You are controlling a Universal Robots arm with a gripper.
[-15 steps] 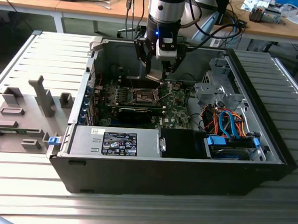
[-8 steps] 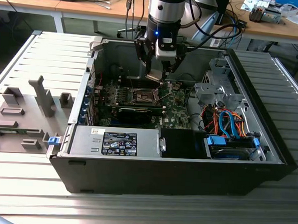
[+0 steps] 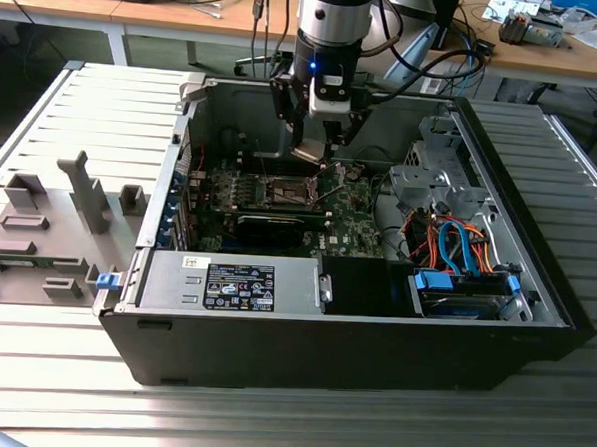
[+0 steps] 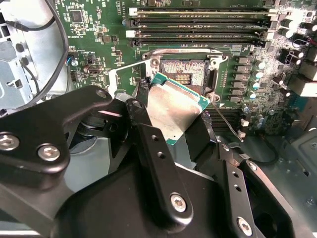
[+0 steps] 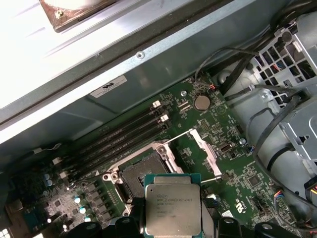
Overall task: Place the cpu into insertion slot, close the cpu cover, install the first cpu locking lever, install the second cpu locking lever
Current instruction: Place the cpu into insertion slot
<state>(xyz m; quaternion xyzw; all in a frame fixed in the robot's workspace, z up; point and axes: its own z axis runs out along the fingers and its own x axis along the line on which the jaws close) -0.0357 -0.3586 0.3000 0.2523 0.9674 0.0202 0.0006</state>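
My gripper [image 3: 315, 150] hangs inside the open computer case, shut on the cpu [image 3: 310, 155]. In both wrist views the cpu [image 4: 173, 106] [image 5: 173, 206] is a silvery square chip with a green edge, tilted between the black fingers [image 4: 148, 144]. It hovers just above and beside the insertion slot [image 4: 188, 74] [image 5: 142, 173], whose dark centre lies bare inside its metal rim. The insertion slot [image 3: 287, 191] sits on the green board below the gripper. The cpu cover [image 5: 204, 151] [image 4: 124, 74] stands swung open beside the slot. A thin locking lever [image 4: 225, 121] sticks out along the slot's edge.
Long black memory slots [image 5: 119, 134] [image 4: 198, 22] run beside the socket. A metal drive cage [image 3: 426, 180] with orange and blue cables [image 3: 458, 242] fills the exterior view's right. The case's power supply box [image 3: 230, 280] lies in front. A grey fixture tray [image 3: 48, 230] sits outside, left.
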